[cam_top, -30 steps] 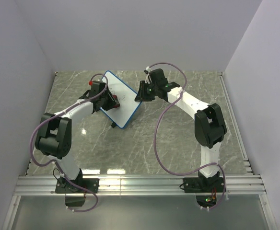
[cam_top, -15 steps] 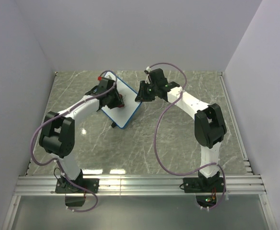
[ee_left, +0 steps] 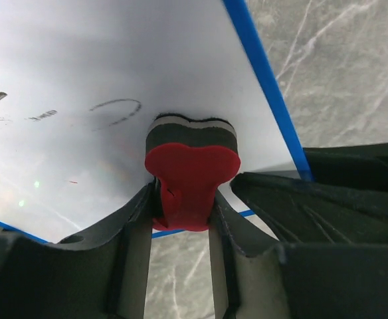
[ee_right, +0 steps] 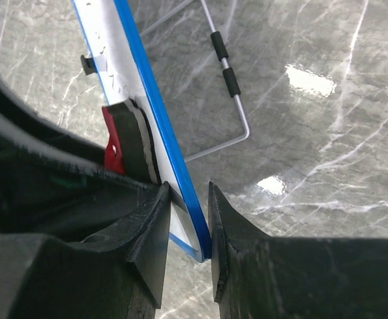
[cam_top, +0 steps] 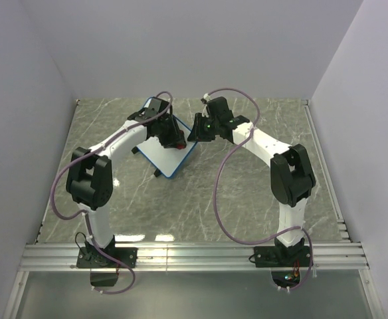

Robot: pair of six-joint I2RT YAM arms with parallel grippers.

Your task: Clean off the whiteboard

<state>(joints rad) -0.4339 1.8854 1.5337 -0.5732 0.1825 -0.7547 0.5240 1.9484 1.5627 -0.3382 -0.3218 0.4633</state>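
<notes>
Left wrist view: your left fingers (ee_left: 181,203) were clamped on the red grip of the eraser (ee_left: 192,149). Its felt face lay flat against the board (ee_left: 114,46), close to the blue rim. Faint marks showed to the eraser's left: a pale loop (ee_left: 116,109), a small smudge, and the end of a darker stroke at the picture's edge. The white above and beside the eraser looked clean. The job was judged partly done, with those remnants yet to wipe.

Right wrist view: your right fingers (ee_right: 186,199) pinched the board's rim from both sides near a lower corner, apparently steadying it. The eraser sat just beside them on the writing face. The board stood tilted on its wire stand (ee_right: 228,80) on the counter (ee_right: 313,166).

Top external view: the board sat toward the far middle of the counter, between the two arms. The left fingers were over its face and the right fingers at its right-hand edge.
</notes>
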